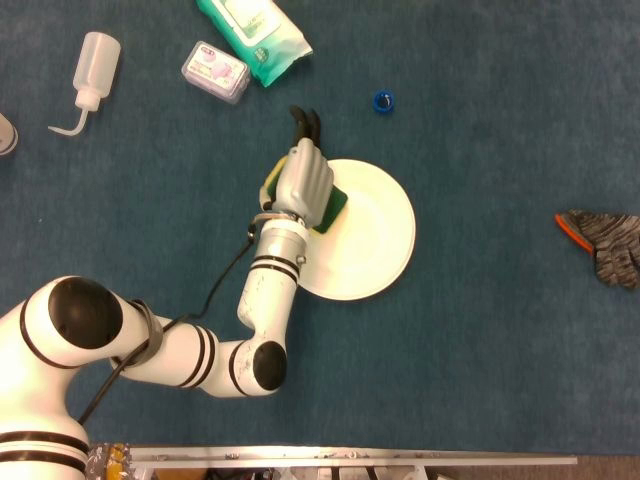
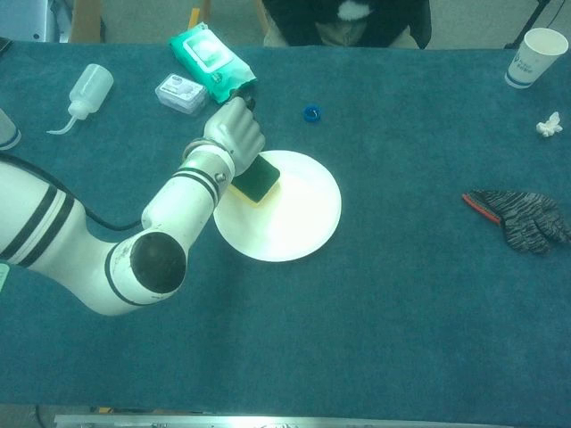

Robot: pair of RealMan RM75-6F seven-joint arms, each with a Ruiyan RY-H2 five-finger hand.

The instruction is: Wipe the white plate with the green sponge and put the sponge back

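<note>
The white plate (image 1: 368, 240) (image 2: 294, 214) lies flat on the blue table near the middle. My left hand (image 1: 303, 182) (image 2: 235, 135) grips the green sponge (image 1: 333, 209) (image 2: 257, 179) and presses it onto the plate's far left rim. Most of the sponge is hidden under the hand; a dark green corner and a yellow edge show. My right hand is not in either view.
A wet-wipes pack (image 1: 252, 30) (image 2: 210, 55), a small clear box (image 1: 215, 71) (image 2: 181, 93) and a squeeze bottle (image 1: 92, 68) (image 2: 86, 92) lie at the back left. A blue cap (image 1: 383, 100) (image 2: 310, 113) sits behind the plate. A grey glove (image 1: 605, 240) (image 2: 520, 217) lies right; a paper cup (image 2: 536, 55) stands far right.
</note>
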